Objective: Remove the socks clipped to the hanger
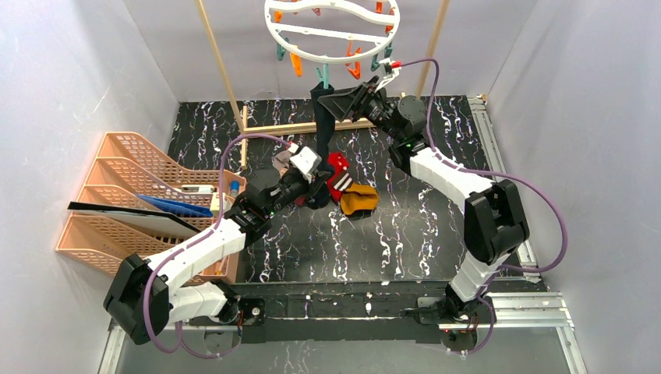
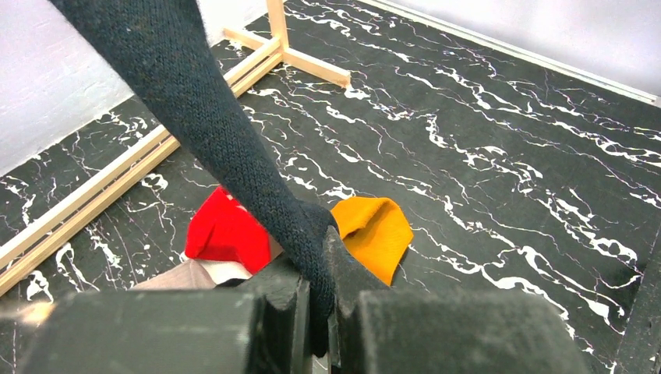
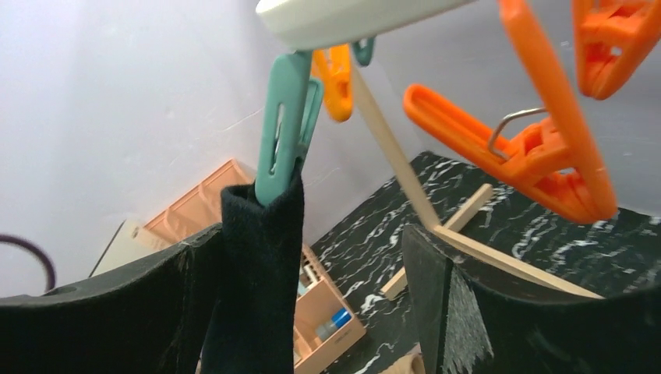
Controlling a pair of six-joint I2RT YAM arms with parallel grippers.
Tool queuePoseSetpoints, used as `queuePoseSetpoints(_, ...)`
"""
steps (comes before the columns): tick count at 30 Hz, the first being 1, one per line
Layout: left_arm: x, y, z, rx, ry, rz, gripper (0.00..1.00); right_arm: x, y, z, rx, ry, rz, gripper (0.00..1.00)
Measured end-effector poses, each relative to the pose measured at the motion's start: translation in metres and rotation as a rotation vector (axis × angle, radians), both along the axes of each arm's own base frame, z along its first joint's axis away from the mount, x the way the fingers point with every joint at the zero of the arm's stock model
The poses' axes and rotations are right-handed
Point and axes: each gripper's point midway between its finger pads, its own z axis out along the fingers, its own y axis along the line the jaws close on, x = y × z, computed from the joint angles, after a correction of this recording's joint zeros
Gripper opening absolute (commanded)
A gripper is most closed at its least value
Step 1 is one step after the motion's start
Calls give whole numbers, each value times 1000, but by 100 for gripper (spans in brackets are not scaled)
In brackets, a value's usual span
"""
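Note:
A black sock hangs from a teal clothespin on the round white hanger. My left gripper is shut on the sock's lower end, which runs taut up and to the left. My right gripper stands open around the sock's top, just below the pin, with the fabric against its left finger. Red, mustard and grey-beige socks lie on the table under the left gripper. Empty orange pins dangle from the ring.
Stacked orange mesh trays holding papers and small items stand at the left. The wooden rack frame's poles and base bar stand at the back. Grey walls enclose three sides of the black marbled table.

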Motion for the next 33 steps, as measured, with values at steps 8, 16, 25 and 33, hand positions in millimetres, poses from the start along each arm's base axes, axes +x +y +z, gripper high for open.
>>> queuePoseSetpoints(8, -3, -4, -1, 8, 2, -11, 0, 6, -36, 28, -42, -19, -252, 88)
queuePoseSetpoints(16, -6, -8, -5, 20, 10, -22, 0, 8, -48, 35, -84, -58, -342, 87)
queuePoseSetpoints(25, -5, -8, -9, 39, 14, -11, 0, 12, -42, 21, -113, -40, -331, 87)
queuePoseSetpoints(33, -3, -6, -14, 55, 21, 0, 0, 20, -20, -8, -134, -22, -241, 87)
